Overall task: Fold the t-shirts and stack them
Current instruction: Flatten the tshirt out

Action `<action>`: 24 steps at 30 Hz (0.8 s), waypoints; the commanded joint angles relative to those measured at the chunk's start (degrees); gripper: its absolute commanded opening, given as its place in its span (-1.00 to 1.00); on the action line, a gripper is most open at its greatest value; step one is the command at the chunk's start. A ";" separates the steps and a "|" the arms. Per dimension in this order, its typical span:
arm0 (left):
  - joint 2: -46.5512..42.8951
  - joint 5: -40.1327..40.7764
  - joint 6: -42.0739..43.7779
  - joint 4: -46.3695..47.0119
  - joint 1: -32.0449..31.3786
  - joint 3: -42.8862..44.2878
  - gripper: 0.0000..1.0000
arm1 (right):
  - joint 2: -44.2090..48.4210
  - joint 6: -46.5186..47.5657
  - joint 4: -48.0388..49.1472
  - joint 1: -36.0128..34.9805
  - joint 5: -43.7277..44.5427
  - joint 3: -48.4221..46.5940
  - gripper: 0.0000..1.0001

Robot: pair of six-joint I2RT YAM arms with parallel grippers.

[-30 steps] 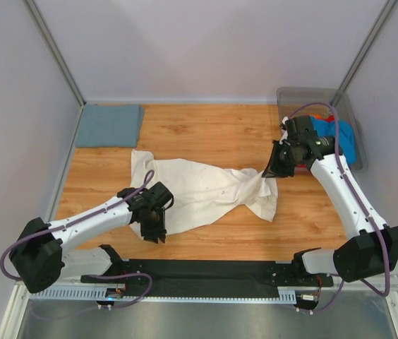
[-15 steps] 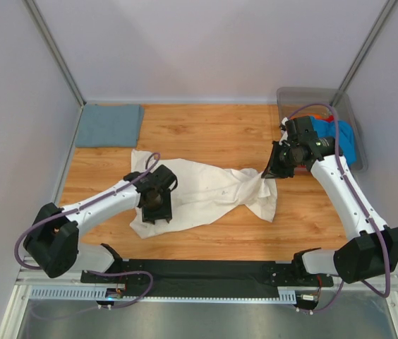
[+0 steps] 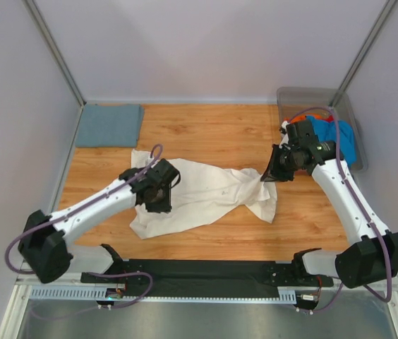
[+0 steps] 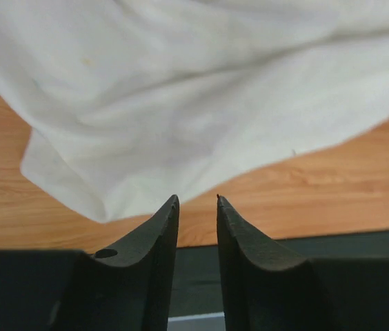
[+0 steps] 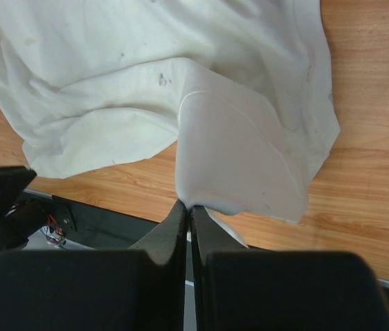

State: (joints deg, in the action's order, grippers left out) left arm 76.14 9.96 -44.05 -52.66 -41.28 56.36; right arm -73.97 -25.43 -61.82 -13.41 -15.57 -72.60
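The cream-white t-shirt (image 3: 206, 194) lies crumpled across the middle of the wooden table (image 3: 213, 134). My right gripper (image 3: 269, 174) is shut on its right edge and holds that fold lifted; the wrist view shows the cloth (image 5: 236, 158) pinched between the fingertips. My left gripper (image 3: 158, 203) is open and empty, just above the shirt's left part; its wrist view shows the shirt (image 4: 194, 103) beyond the parted fingers. A folded grey-blue t-shirt (image 3: 109, 125) lies at the far left corner. Bright blue (image 3: 340, 138) and orange-red (image 3: 299, 119) shirts sit in the bin.
A clear grey plastic bin (image 3: 312, 95) stands at the far right corner. White walls enclose the table on three sides. A black base rail (image 3: 206, 272) runs along the near edge between the arm bases.
My left gripper has moved away from the near edge, up and forward over the shirt's left part. The right gripper has shifted slightly while still holding the cloth.
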 commanded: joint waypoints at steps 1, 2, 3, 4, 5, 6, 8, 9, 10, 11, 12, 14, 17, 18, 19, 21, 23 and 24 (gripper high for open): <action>-7.74 -0.81 -8.40 -3.32 -7.22 -6.06 -0.31 | 2.43 0.21 2.14 0.23 -1.04 1.23 -1.00; -8.63 -1.60 -9.98 -3.06 -8.89 -7.39 -0.38 | 2.69 0.12 2.23 0.23 -1.13 1.40 -0.99; -9.16 -1.87 -12.09 -2.71 -11.43 -8.62 -0.42 | 2.78 0.21 2.41 0.23 -1.21 1.58 -0.99; -9.43 -1.96 -13.15 -2.18 -12.85 -10.63 -0.43 | 2.87 0.12 2.50 0.23 -1.39 1.67 -1.00; -9.17 -2.39 -13.95 -1.83 -13.65 -11.52 -0.44 | 3.05 0.12 2.58 0.23 -1.48 1.76 -1.00; -8.64 -2.66 -14.83 -1.31 -14.35 -12.23 -0.44 | 3.05 0.21 2.50 0.23 -1.65 1.76 -1.00; -6.71 -2.84 -15.01 1.41 -15.41 -13.55 -0.39 | 3.05 0.21 2.41 0.23 -2.00 1.93 -0.99; -6.10 -2.75 -15.01 2.56 -15.50 -13.99 -0.37 | 3.13 0.21 2.50 0.23 -2.09 2.02 -1.00; -4.44 -2.49 -15.18 4.57 -15.50 -14.69 -0.35 | 3.13 0.03 2.50 0.23 -2.27 2.28 -1.00; -3.46 -2.05 -15.27 5.55 -15.50 -14.96 -0.32 | 3.05 -0.06 2.50 0.23 -2.62 2.37 -1.00; -2.41 -1.87 -15.19 6.34 -15.50 -14.96 -0.31 | 2.96 -0.23 2.67 0.14 -2.79 2.46 -1.00; 0.84 -2.04 -15.80 8.80 -15.50 -14.78 -0.31 | 3.05 -0.23 2.93 0.14 -3.32 2.98 -0.99; 4.71 -1.79 -16.85 10.83 -15.41 -14.17 -0.36 | 2.52 -0.50 3.29 0.14 -3.76 3.34 -0.99; 6.20 -1.00 -17.29 10.57 -15.41 -14.08 -0.36 | 2.26 -0.50 3.37 0.14 -3.94 3.25 -1.00; 6.65 -0.12 -17.29 9.96 -15.41 -13.82 -0.36 | 2.08 -0.58 3.38 0.05 -4.11 3.17 -1.00; 7.35 2.34 -17.38 8.46 -14.98 -13.38 -0.35 | 1.82 -0.58 3.29 -0.04 -4.29 2.73 -0.99; 7.45 4.62 -17.47 6.09 -14.89 -12.41 -0.27 | 1.64 -0.32 3.11 -0.30 -4.20 2.37 -1.00; 7.27 5.24 -17.56 5.56 -14.54 -12.33 -0.22 | 1.55 -0.32 3.02 -0.39 -4.03 2.37 -1.00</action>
State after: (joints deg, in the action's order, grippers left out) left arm 82.67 9.69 -59.94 -45.93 -56.45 42.92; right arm -72.29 -25.63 -60.42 -13.43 -18.61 -69.21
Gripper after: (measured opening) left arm 0.371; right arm 0.008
